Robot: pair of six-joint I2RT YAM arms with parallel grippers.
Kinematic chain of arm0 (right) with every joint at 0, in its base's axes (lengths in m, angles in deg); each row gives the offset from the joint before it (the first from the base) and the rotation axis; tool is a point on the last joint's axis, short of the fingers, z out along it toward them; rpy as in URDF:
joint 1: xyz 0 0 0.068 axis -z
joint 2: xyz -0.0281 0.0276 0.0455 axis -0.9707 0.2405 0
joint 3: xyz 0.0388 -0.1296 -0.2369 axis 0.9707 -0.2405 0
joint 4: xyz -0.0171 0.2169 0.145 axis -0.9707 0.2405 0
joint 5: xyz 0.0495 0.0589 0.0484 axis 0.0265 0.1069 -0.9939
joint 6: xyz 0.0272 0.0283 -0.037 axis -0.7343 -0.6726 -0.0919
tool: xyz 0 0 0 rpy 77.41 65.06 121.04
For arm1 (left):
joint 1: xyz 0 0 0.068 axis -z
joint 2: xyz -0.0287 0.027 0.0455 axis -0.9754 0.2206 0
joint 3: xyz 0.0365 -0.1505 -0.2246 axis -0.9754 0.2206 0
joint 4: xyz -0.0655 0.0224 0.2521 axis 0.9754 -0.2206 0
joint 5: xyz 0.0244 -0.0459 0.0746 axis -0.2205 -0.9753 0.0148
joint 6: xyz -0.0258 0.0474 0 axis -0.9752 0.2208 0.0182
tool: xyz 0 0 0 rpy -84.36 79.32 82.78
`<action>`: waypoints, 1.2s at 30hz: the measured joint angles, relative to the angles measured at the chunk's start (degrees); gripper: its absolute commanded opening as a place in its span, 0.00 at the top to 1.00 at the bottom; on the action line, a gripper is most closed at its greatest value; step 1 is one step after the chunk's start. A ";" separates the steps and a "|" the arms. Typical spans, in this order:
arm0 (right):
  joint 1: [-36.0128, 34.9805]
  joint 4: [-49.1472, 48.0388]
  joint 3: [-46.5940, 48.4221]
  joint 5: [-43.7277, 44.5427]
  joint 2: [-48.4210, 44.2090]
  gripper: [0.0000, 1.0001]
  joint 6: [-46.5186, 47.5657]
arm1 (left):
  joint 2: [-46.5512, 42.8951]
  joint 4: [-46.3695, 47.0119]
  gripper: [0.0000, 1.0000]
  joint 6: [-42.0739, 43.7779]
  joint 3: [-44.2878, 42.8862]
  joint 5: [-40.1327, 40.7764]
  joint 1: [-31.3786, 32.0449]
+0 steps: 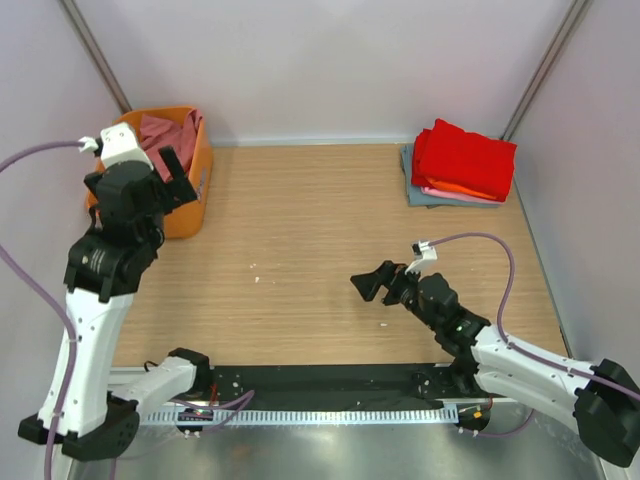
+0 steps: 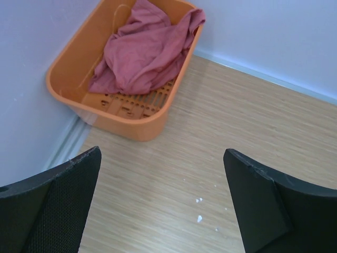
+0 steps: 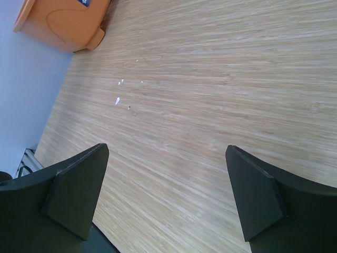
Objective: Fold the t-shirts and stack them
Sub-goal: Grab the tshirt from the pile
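Observation:
A crumpled salmon-pink t-shirt (image 1: 168,131) lies in the orange basket (image 1: 188,215) at the far left; it also shows in the left wrist view (image 2: 145,50). A folded stack sits at the far right: a bright red shirt (image 1: 465,157) on top, orange (image 1: 470,188) and pale pink (image 1: 438,192) edges below it, and a grey-blue one (image 1: 411,172) at the bottom. My left gripper (image 1: 180,178) is open and empty, raised beside the basket (image 2: 162,153). My right gripper (image 1: 372,282) is open and empty, low over the bare table middle (image 3: 167,148).
The wooden table (image 1: 320,230) is bounded by pale walls at the back and sides. A few small white crumbs (image 2: 199,217) lie on the wood left of centre. The basket's corner shows in the right wrist view (image 3: 63,26).

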 measured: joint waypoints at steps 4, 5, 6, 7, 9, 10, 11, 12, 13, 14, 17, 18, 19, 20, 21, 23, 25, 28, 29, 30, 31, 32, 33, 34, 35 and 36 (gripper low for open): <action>0.02 -0.48 0.11 -1.90 2.05 0.00 0.39 | 6.67 0.79 0.00 2.34 -5.51 0.94 -1.29; 0.02 -0.66 0.31 -2.64 3.13 0.00 0.59 | 8.48 1.14 0.00 2.69 -6.78 0.87 -2.43; 0.00 -0.68 0.70 -3.69 4.90 0.00 0.98 | 9.92 1.20 0.00 2.71 -7.80 0.68 -3.26; 0.00 -0.61 1.20 -4.68 6.69 0.00 1.36 | 11.76 1.20 0.00 2.67 -9.31 0.39 -4.72; 0.00 -0.52 2.40 -6.75 9.92 0.00 1.86 | 15.54 1.07 0.00 2.10 -12.46 -1.51 -8.11; 0.00 -0.52 3.06 -7.63 11.23 0.00 2.12 | 17.62 0.63 0.00 1.18 -14.16 -3.04 -10.32; 0.00 -0.55 3.45 -8.33 11.98 0.00 2.34 | 19.17 0.33 0.01 0.44 -15.56 -4.52 -11.98; 0.00 -0.57 3.87 -9.14 12.57 0.00 2.67 | 21.07 0.24 0.02 -0.68 -16.92 -6.95 -14.40; 0.00 -0.63 4.11 -9.77 12.85 0.00 2.91 | 22.69 0.24 0.02 -1.81 -17.66 -8.81 -16.46; 0.00 -0.79 4.17 -10.34 12.90 0.00 3.08 | 24.00 0.20 0.02 -2.60 -17.88 -10.45 -17.99; 0.00 -1.03 4.15 -11.30 12.52 0.00 3.30 | 26.56 -0.35 0.00 -4.52 -17.33 -12.98 -20.26; 0.00 -1.09 4.13 -11.54 12.15 0.00 3.32 | 27.04 -0.31 0.00 -4.87 -16.81 -13.75 -20.50; 0.00 -1.31 4.11 -11.67 11.74 0.00 3.32 | 27.19 -0.24 0.00 -5.18 -16.22 -14.58 -20.87; 0.00 -1.64 4.11 -11.80 11.39 0.00 3.32 | 27.23 -0.26 0.00 -5.46 -15.56 -15.54 -21.22; 0.02 -2.05 4.11 -12.02 11.21 0.00 3.34 | 27.26 -0.22 0.00 -5.90 -15.04 -16.63 -21.86; 0.00 -2.49 4.11 -12.22 11.17 0.00 3.37 | 27.39 -0.13 0.01 -6.60 -14.47 -18.40 -23.52; 0.00 -2.51 4.11 -12.39 11.43 0.00 3.37 | 27.96 0.04 0.00 -7.06 -14.45 -19.67 -25.31; 0.00 -2.58 4.11 -12.59 12.28 0.00 3.37 | 30.47 0.00 0.01 -8.13 -15.93 -21.24 -26.93; 0.00 -2.58 4.11 -12.63 12.37 0.00 3.37 | 32.22 -0.20 0.02 -8.37 -17.51 -21.84 -27.32; 0.00 -2.58 4.11 -12.68 12.41 0.00 3.37 | 34.67 -0.66 0.03 -8.59 -19.93 -22.49 -27.71; 0.00 -2.60 4.11 -12.76 12.41 0.00 3.37 | 37.22 -0.50 0.03 -8.98 -22.51 -23.08 -28.04; 0.00 -2.64 4.11 -12.83 12.41 0.00 3.37 | 39.39 -0.66 0.04 -9.25 -24.70 -23.58 -28.30; 0.00 -2.64 4.11 -12.92 12.41 0.00 3.37 | 42.60 -0.87 0.04 -9.60 -27.87 -24.39 -28.74; 0.00 -2.64 4.11 -12.96 12.44 0.00 3.37 | 44.76 -0.59 0.05 -9.81 -29.88 -24.90 -29.09; 0.00 -2.69 4.11 -12.98 12.57 0.00 3.37 | 46.99 -0.63 0.06 -10.05 -31.80 -25.42 -29.62; 0.00 -2.67 4.11 -13.00 12.72 0.00 3.37 | 49.20 -0.68 0.06 -10.45 -33.59 -26.05 -30.16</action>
